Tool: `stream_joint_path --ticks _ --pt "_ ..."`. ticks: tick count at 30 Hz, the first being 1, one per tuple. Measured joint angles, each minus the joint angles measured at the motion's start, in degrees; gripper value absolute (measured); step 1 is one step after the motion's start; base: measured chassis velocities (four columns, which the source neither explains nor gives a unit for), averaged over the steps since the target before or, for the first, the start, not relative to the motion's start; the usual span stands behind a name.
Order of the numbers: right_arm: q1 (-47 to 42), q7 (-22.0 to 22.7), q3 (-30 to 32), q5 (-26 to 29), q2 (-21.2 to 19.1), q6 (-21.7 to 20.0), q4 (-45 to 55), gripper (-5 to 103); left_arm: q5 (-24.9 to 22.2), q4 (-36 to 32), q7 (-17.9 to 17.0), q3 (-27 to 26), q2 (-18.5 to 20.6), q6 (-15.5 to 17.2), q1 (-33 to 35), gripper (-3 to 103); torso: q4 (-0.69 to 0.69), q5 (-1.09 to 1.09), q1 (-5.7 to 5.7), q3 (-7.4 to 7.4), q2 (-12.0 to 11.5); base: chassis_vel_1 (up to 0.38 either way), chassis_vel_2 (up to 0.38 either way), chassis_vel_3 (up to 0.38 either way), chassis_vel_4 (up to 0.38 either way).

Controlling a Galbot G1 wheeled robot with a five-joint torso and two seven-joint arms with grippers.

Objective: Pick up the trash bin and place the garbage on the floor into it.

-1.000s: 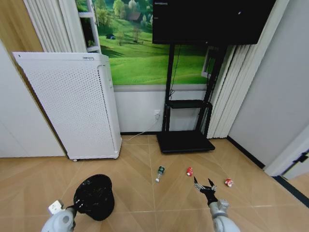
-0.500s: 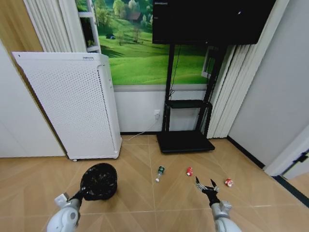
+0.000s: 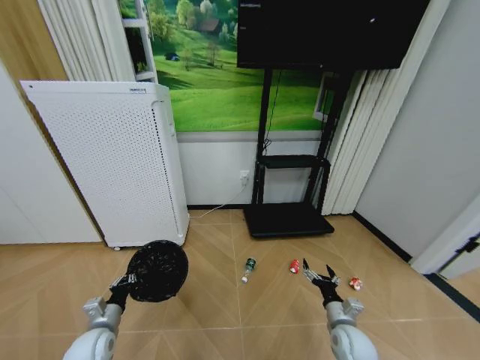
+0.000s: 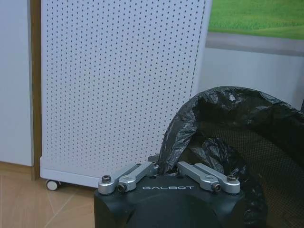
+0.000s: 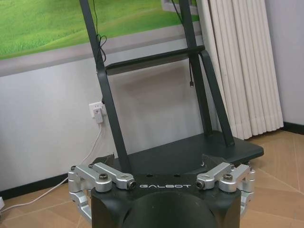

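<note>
Black trash bin point(image 3: 157, 271) lined with a bag, held off the floor by its rim in the left gripper point(image 3: 122, 284) fingers, bottle point(image 3: 248, 268), red can point(image 3: 295, 265) and wrapper point(image 3: 355, 283) on the floor point(image 3: 225, 315), right gripper point(image 3: 321, 278) fingers spread wide between can and wrapper, white air purifier point(image 3: 112, 161) behind the bin.

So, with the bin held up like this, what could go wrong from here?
1. The left claw pinches only the rim and liner of the bin, which hangs tilted; it may slip or swing.
2. The right claw is open between the can and the wrapper; it could knock either away.
3. The bottle lies on its side and may roll.
</note>
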Motion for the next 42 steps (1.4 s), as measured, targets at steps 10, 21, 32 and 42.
stream_joint_path --ticks 10,21,32,42 --pt "0.4 -0.8 -0.1 -1.9 0.3 -1.6 -0.2 100 2.0 -1.4 0.0 1.2 -1.0 -0.4 0.4 3 -0.01 0.0 0.0 0.0 0.0 0.0 0.0 0.0 0.0" --pt "0.9 -2.1 0.4 -1.9 -0.6 -0.1 -2.3 100 5.2 -1.9 -0.4 2.7 -1.7 -0.2 0.1 3 0.0 0.0 0.0 0.0 0.0 -0.007 0.003 0.006 -0.006" --pt "0.8 -2.2 0.3 -2.0 -1.1 0.9 -3.2 100 5.6 -2.3 -0.7 3.0 -2.0 -0.1 0.1 3 -0.01 0.0 0.0 0.01 0.0 -0.164 0.166 0.16 -0.162" --pt "0.6 -2.1 0.2 -2.6 -1.5 2.1 -4.2 100 6.7 -2.8 -0.7 4.0 -2.8 0.0 0.4 3 0.01 0.01 0.03 0.03 0.0 -0.2 0.215 0.202 -0.194"
